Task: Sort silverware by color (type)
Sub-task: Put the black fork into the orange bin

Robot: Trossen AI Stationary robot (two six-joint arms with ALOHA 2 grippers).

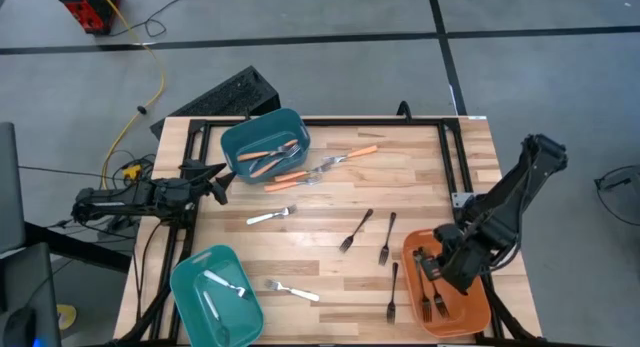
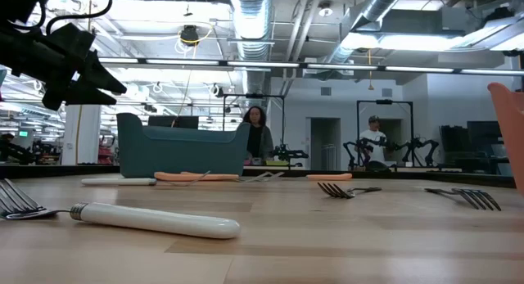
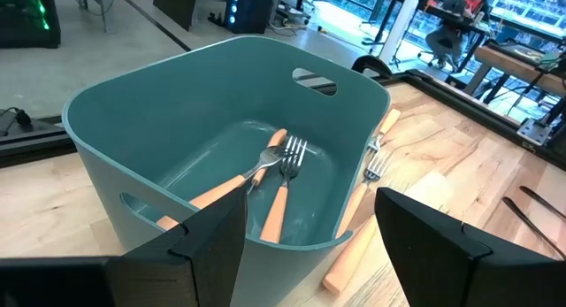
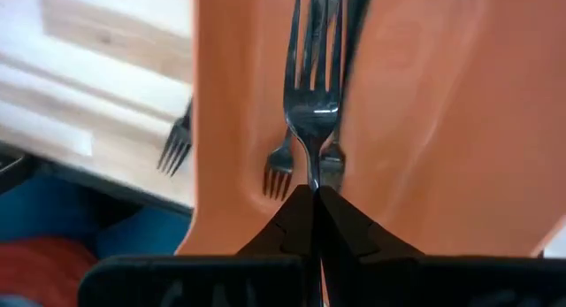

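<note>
We note a black fork pinched near its neck between the closed fingers of the right gripper, its long axis running straight out from the jaws with the tines away from the gripper, directly over the floor of the orange bin. In the high view that gripper sits over the orange bin at the near right corner of the table, so we judge the coming move to be a release: the fork lies in line with the bin, and other black forks already lie in it. Three more black forks lie on the bare wood just left of the bin, nearer the right arm than the left. Farther out, white forks lie mid-table and at the near edge, and one sits in the near left teal bin. Orange-handled forks lie beside the far teal bin, which holds several more. The left gripper waits with jaws open at the left edge, facing that far bin. Only other black forks lie between held fork and bin floor.
</note>
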